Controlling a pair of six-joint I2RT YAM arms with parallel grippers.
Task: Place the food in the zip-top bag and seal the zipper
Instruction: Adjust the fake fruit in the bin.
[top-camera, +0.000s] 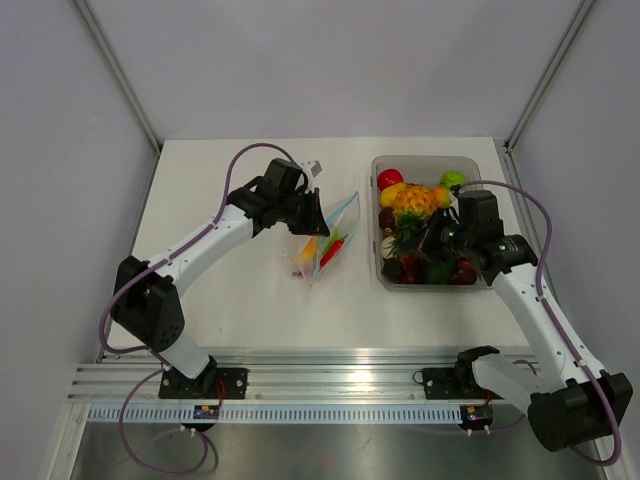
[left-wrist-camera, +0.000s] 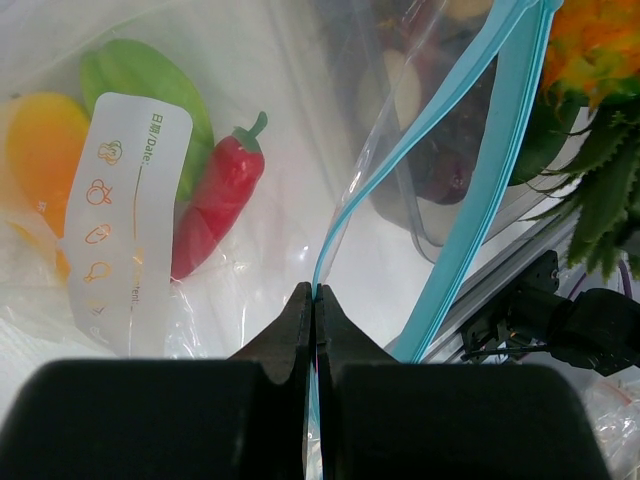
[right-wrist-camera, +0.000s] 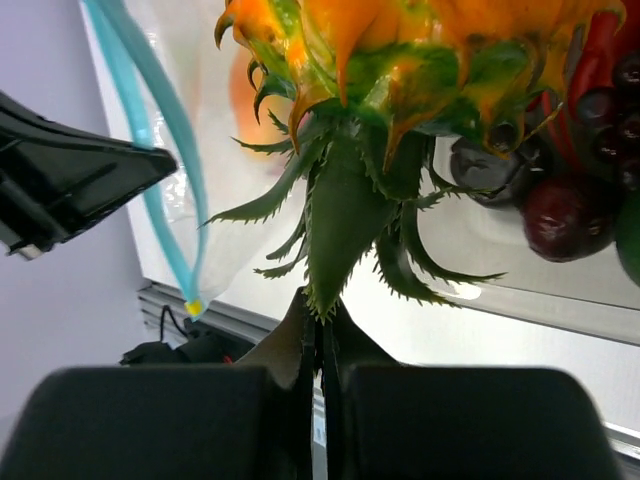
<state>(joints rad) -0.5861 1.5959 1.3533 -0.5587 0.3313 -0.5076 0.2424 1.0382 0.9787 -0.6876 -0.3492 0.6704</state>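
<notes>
The zip-top bag (top-camera: 322, 243) lies on the white worktop (top-camera: 260, 300), near its middle and just left of the clear tub (top-camera: 376, 232), with its mouth turned toward the tub. The left tool (top-camera: 313, 208) is at the far end of the bag, its 2 fingers pressed together on 1 lip of the mouth. In the left wrist view the tips (left-wrist-camera: 314, 296) pinch the thin edge of the light-blue zipper (left-wrist-camera: 482, 185). The other strip stands apart from the pinched one, so the mouth is open.

Inside the bag are 3 pieces: a red chili pepper (left-wrist-camera: 215, 205), an orange fruit (left-wrist-camera: 40, 140) and a green leafy piece (left-wrist-camera: 150, 85). They lie partly behind the bag's white label (left-wrist-camera: 130, 220).

The right tool (top-camera: 432, 234) reaches into the tub from the right side. Its fingers are closed, with no gap showing, on the tip of 1 green crown leaf of the toy pineapple (right-wrist-camera: 345, 215). The pineapple's orange-yellow body (top-camera: 415, 198) lies toward the far end of the tub. Dark purple fruits (right-wrist-camera: 560, 215) sit beside it, among red and green pieces of food in the tub.
</notes>
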